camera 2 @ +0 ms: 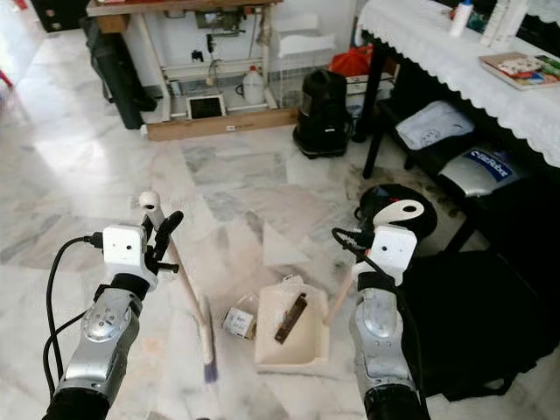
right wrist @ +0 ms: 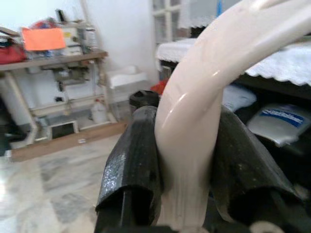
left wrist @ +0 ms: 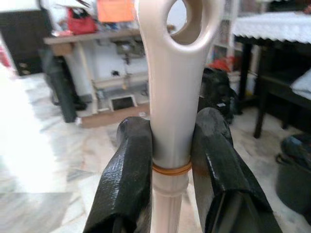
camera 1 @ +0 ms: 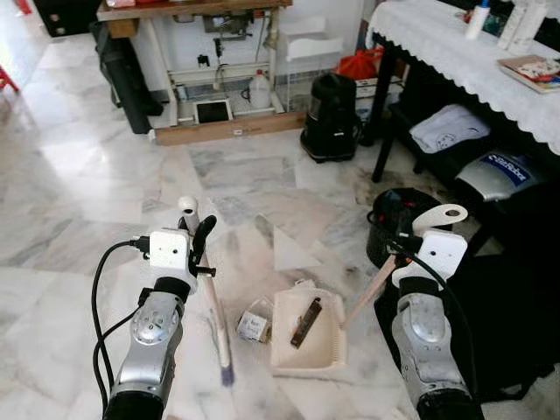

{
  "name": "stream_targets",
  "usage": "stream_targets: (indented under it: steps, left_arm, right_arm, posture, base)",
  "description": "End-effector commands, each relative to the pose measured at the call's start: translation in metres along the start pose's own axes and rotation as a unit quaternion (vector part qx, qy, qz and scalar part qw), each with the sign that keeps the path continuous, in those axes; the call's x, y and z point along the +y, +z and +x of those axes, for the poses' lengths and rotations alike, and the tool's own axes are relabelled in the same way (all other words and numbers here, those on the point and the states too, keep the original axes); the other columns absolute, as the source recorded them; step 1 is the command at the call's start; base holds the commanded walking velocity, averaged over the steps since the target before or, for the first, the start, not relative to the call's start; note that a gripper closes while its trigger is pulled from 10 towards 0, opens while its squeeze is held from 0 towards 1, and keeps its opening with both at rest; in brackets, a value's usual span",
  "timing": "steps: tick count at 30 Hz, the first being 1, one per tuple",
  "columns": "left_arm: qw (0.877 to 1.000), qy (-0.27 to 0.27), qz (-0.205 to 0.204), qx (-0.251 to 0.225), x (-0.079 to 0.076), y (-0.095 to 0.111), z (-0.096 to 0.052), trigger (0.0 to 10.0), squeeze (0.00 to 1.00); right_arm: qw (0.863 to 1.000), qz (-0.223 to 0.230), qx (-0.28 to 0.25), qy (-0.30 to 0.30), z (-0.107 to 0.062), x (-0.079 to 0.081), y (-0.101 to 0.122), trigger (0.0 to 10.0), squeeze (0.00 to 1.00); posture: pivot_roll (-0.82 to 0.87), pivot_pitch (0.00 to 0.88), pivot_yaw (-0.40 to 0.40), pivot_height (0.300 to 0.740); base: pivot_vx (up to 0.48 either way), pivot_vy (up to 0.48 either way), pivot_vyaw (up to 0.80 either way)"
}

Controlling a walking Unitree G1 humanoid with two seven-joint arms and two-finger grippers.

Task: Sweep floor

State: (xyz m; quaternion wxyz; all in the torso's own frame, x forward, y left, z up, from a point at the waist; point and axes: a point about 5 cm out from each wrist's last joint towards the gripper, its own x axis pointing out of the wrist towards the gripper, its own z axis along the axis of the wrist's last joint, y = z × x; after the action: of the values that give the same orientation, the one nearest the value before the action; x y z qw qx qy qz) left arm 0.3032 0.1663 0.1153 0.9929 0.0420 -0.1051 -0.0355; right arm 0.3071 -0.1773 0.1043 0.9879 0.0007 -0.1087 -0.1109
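My left gripper [camera 1: 199,234] is shut on the cream handle of a small broom [camera 1: 214,311], whose purple bristle tip [camera 1: 227,376] rests on the marble floor. In the left wrist view both black fingers [left wrist: 127,170] clamp the broom handle [left wrist: 174,97] just above a rubber band. My right gripper [camera 1: 418,238] is shut on the curved cream handle of a dustpan [camera 1: 306,332] lying flat on the floor between my arms. A dark flat piece of debris [camera 1: 305,321] lies inside the pan. A small crumpled packet [camera 1: 254,324] sits on the floor at the pan's left edge, beside the broom.
A black bin [camera 1: 395,223] stands close to my right arm. A black table with a white lace cloth [camera 1: 455,44] runs along the right, bags beneath it. A black appliance [camera 1: 331,118] and a sewing-machine table [camera 1: 210,79] stand at the back. Open marble floor lies to the left.
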Motion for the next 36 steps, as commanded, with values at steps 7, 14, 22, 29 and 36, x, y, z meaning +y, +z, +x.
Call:
stream_targets:
  steps: [7,14,22,29,36]
  left_arm:
    - [1.0,-0.001,0.008,-0.02,-0.003,0.0039,0.0057,10.0,0.0]
    - [1.0,-0.002,0.009,-0.018,-0.0048,0.0017,0.0043,10.0,0.0]
    - [1.0,0.001,0.01,-0.016,-0.0043,0.0011,0.0054,10.0,0.0]
    - [1.0,0.011,0.018,-0.017,0.0003,0.0024,0.0049,10.0,0.0]
    - [0.999,0.025,0.02,-0.01,0.0044,-0.0004,0.0019,10.0,0.0]
  right_arm:
    - [1.0,0.007,-0.018,0.003,0.0047,0.0026,0.0088,10.0,0.0]
    - [1.0,0.011,-0.015,0.003,0.0039,0.004,0.0077,10.0,0.0]
    - [1.0,0.011,-0.012,0.004,0.0042,0.0045,0.0068,10.0,0.0]
    - [1.0,0.011,-0.012,0.004,0.0062,0.0028,0.0082,10.0,0.0]
    - [1.0,0.011,-0.009,0.01,0.0058,0.005,0.0082,10.0,0.0]
  posture:
    - [0.05,0.0,0.01,0.74]
    - [0.05,0.0,0.012,0.74]
    - [0.05,0.0,0.008,0.74]
    - [0.06,0.0,-0.004,0.74]
    - [0.07,0.0,-0.013,0.74]
  base:
    - [0.0,0.0,0.79]
    - [0.0,0.0,0.79]
    - [0.0,0.0,0.79]
    - [0.0,0.0,0.79]
    - [0.0,0.0,0.79]
